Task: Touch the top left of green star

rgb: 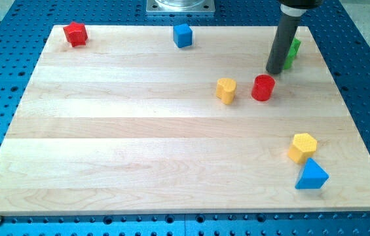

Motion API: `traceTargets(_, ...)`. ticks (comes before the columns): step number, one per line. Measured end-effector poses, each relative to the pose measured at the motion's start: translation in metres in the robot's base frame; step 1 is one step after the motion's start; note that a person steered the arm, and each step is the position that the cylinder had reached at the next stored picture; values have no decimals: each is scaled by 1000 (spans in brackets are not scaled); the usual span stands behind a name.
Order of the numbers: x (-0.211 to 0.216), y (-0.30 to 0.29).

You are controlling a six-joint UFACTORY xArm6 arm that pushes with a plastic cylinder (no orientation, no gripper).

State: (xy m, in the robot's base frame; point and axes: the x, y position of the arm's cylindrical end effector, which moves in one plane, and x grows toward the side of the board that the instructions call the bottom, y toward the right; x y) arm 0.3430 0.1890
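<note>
tool: plain rod, no jaws, gripping nothing | my tip is sitting at green star's lower-left, view's top right | risk: you're nudging it or clipping red cylinder

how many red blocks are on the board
2: a red star-like block at the view's top left corner, and a red cylinder right of centre, just below-left of my tip. None seem hidden.
</note>
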Motion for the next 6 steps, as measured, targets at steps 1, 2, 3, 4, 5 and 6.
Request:
traceTargets(1, 8, 65)
traceTargets(2, -67, 119)
traceTargets(3, -120, 91)
traceTargets(4, -105, 36)
traceTargets(5, -25, 17)
traceTargets(6, -25, 18)
